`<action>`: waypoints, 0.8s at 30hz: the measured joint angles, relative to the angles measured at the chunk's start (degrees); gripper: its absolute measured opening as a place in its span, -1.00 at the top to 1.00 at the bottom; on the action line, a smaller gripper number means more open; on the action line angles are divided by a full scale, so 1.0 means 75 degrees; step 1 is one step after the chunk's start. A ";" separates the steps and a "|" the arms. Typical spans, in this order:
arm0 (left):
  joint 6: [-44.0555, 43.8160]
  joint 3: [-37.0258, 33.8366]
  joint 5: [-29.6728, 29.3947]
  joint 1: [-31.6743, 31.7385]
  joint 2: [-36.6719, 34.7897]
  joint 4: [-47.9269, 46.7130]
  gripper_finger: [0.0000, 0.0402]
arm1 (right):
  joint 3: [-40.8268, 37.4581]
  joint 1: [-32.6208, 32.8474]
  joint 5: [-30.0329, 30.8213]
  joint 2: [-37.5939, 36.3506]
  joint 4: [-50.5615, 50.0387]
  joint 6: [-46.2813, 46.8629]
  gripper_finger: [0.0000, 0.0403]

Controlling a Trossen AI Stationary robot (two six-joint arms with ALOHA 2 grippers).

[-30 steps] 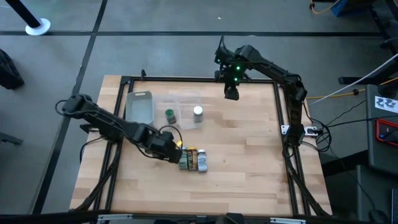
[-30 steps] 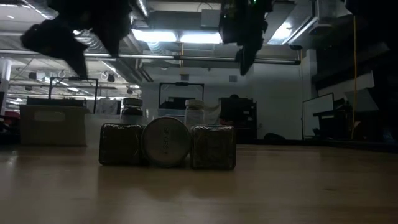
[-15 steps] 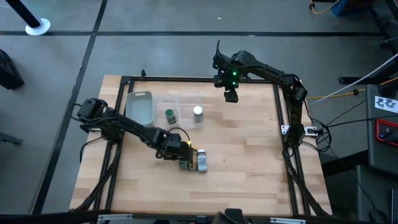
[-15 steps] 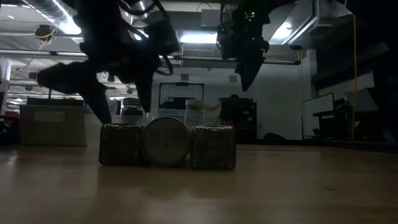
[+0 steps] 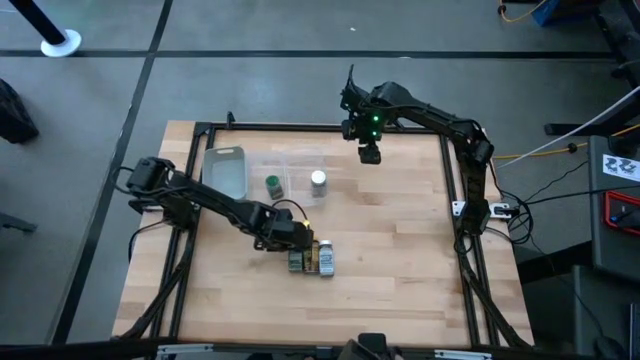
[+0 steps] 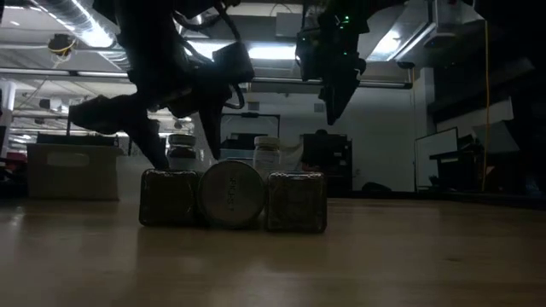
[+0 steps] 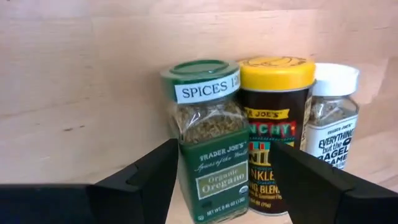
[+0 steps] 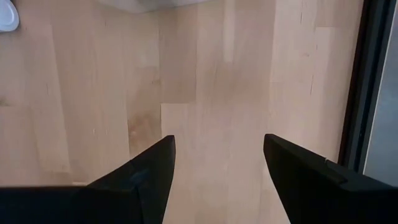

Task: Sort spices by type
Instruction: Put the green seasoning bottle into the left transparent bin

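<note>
Oregano jar (image 7: 208, 143) sits between the spread left gripper (image 7: 221, 180) fingers, grasp pending; closing comes next. Right gripper (image 8: 217, 168), spread, waits at twelve o'clock.

Green-lidded jar (image 7: 208, 149): lid sticker reads "SPICES 12"; front label reads "TRADER JOE'S", "Organic Oregano". Yellow-lidded jar (image 7: 275, 130): label partly hidden, showing "JOE'S", "NCHY", "BLEN". White-lidded jar (image 7: 331, 118): label partly hidden by gripper finger, showing "EVERYTHING", "but the", "BAGEL". Embossed lettering on round jar end (image 6: 230, 194) in low view: not legible.
</note>
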 joint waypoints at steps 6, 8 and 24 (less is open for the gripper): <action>0.0047 0.0000 0.0096 0.0000 0.0375 0.0134 -0.18 | 0.0000 0.0000 0.0000 0.0001 0.0000 -0.0009 -0.22; 0.0053 0.0000 0.0142 0.0000 0.0498 0.0233 -0.18 | 0.0000 0.0000 0.0000 0.0000 0.0000 -0.0009 -0.22; 0.1440 -0.0044 0.1186 -0.0005 0.0747 -0.1607 -0.18 | 0.0000 0.0000 0.0462 -0.0006 0.0001 -0.0198 -0.22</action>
